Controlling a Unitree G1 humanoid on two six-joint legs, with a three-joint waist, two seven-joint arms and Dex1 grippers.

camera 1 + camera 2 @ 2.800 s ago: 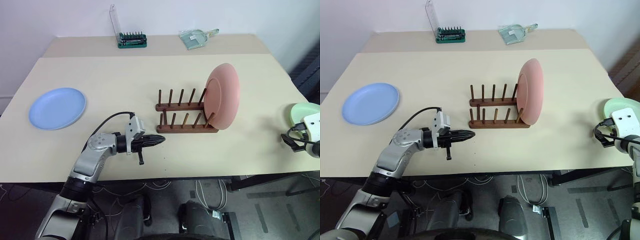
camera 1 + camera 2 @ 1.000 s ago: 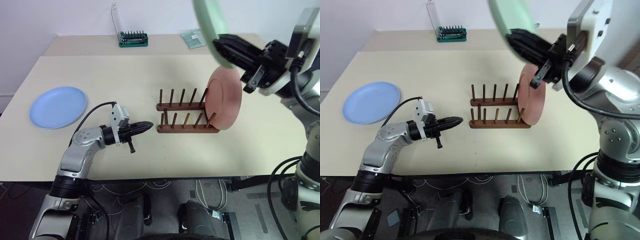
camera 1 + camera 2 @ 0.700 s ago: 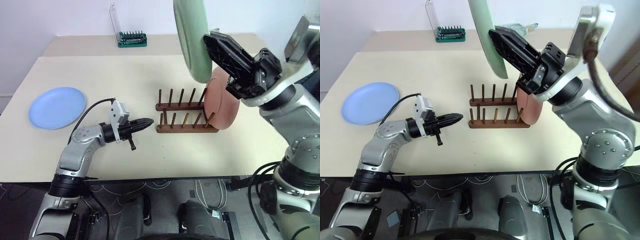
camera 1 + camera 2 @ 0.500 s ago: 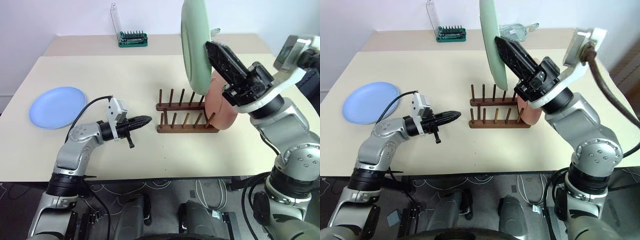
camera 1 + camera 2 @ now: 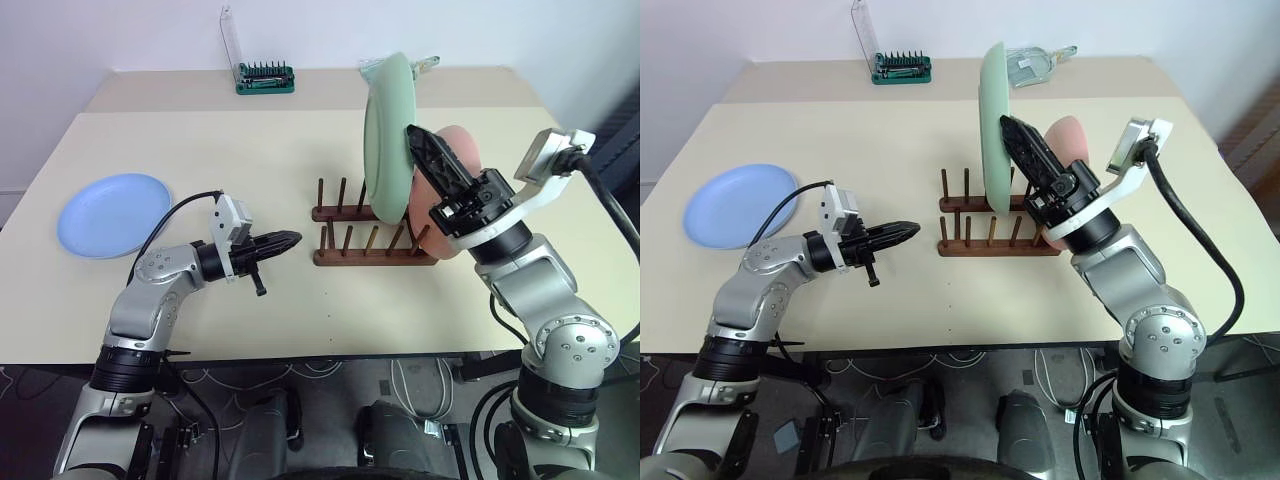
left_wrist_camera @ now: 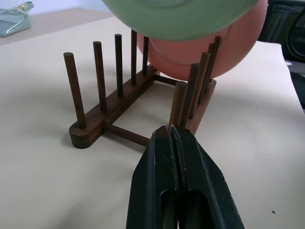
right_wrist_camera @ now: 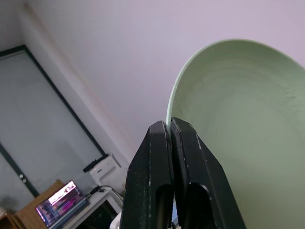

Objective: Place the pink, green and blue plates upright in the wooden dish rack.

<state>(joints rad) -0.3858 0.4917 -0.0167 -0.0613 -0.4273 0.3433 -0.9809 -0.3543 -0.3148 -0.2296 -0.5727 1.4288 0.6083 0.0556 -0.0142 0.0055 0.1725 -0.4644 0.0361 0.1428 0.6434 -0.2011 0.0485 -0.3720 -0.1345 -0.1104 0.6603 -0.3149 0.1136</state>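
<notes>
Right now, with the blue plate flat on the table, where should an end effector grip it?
Probably by the rim: the blue plate lies flat on the table, so only its raised edge offers purchase. Come in low from the near-right side, closest to the shut left end effector.

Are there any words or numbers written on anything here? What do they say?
No words or numbers can be read anywhere.
green plate, pink plate, blue plate: plain, no writing.
wooden dish rack: no label.
green screwdriver-bit holder and clear packet at the table's far edge: any print is too small to read.
</notes>
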